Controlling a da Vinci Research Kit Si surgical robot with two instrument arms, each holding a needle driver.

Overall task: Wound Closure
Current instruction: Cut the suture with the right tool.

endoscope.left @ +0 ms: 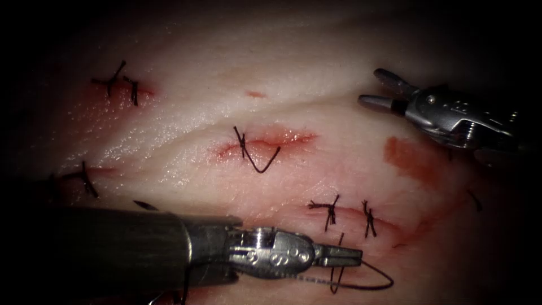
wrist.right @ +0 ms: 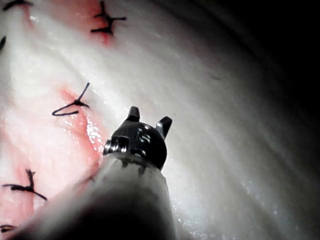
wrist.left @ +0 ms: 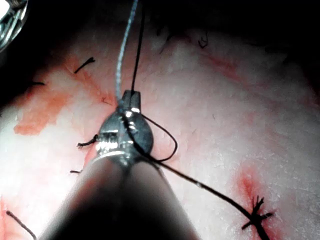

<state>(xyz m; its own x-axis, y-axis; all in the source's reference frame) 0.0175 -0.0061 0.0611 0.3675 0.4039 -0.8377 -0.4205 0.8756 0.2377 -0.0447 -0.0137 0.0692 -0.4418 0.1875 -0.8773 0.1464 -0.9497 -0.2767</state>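
Left tool (endoscope.left: 339,256): jaws pressed together on thread (endoscope.left: 367,282), low in endoscope view, right beside the stitched cut (endoscope.left: 361,214).
Right tool (endoscope.left: 377,88): spread, nothing held, well apart.
Needle: can't be made out.

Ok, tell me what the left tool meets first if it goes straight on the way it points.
The left tool, jaws shut on the thread, points toward the endoscope view's right. Just ahead lies bare tissue below the two stitches; the way looks free, though depth is unclear.

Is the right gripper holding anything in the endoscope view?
No: the right gripper is open above the tissue, with nothing between its jaws.
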